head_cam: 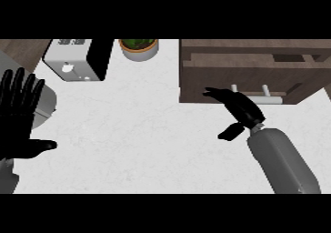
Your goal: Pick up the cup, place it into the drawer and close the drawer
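Nearest me, left hand (17,118) rests open, fingers straight up; right hand (238,107), fingers extended and holding nothing, touches the dark wooden drawer (248,75) front beside its pale bar handle (272,96); no cup visible, presumably inside; drawer should slide stiffly

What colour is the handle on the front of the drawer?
White, or very light grey: the drawer handle stands out against the dark brown wooden drawer. The head view shows it best.

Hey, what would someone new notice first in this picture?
The big black left robot hand, open with fingers up, at the left edge. Next, the right robot hand reaching the front of the wooden drawer near its white handle. A toaster and potted plant stand behind.
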Controlling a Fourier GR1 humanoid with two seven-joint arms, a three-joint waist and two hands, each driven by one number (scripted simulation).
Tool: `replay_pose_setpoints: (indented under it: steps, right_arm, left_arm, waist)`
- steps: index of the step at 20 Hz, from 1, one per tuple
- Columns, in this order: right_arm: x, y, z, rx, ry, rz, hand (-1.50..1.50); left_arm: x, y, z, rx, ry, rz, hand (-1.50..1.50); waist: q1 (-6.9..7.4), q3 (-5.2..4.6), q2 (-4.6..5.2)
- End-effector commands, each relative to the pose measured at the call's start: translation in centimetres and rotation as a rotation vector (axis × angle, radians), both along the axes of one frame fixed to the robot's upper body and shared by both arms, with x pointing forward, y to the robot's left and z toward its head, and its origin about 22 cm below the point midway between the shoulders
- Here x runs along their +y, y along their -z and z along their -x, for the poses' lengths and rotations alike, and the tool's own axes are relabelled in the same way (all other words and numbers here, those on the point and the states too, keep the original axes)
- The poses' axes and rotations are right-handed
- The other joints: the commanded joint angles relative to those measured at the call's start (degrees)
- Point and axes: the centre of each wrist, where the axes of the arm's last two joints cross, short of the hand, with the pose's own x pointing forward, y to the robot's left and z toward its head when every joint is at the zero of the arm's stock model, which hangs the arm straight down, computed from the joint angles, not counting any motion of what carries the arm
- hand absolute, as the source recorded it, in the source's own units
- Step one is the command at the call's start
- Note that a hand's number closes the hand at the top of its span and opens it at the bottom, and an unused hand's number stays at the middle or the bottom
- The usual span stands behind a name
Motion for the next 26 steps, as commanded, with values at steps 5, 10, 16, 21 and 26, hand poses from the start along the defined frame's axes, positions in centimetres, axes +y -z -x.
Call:
replay_pose_setpoints:
  steps: [5, 10, 16, 21, 26]
  right_arm:
    - [-1.3, -1.8, -5.7, 0.063, 0.01, -0.059, -1.5]
    - [-3.8, -2.0, -6.7, 0.079, 0.044, -0.061, -1.5]
    - [-5.7, -3.3, -7.4, 0.065, 0.064, -0.057, -1.5]
    - [-7.6, -5.0, -8.0, 0.065, 0.072, -0.052, -1.5]
    - [-7.6, -5.1, -8.1, 0.055, 0.074, -0.062, -1.5]
  left_arm:
    - [0.6, 1.0, 0.8, -0.012, 0.028, 0.006, -1.5]
    - [1.6, 0.6, 0.4, -0.011, 0.032, 0.014, -1.5]
    - [0.1, 1.6, 0.0, -0.009, 0.075, 0.001, -1.5]
    - [0.1, 1.0, -0.6, -0.028, 0.071, 0.005, -1.5]
    - [-0.1, 1.3, -0.6, -0.039, 0.06, -0.011, -1.5]
  waist:
    - [0.97, 0.07, 0.44]
    - [2.16, 0.13, 0.99]
    - [2.89, 0.17, 1.54]
    - [3.86, 0.22, 2.04]
    - [4.42, 0.24, 2.26]
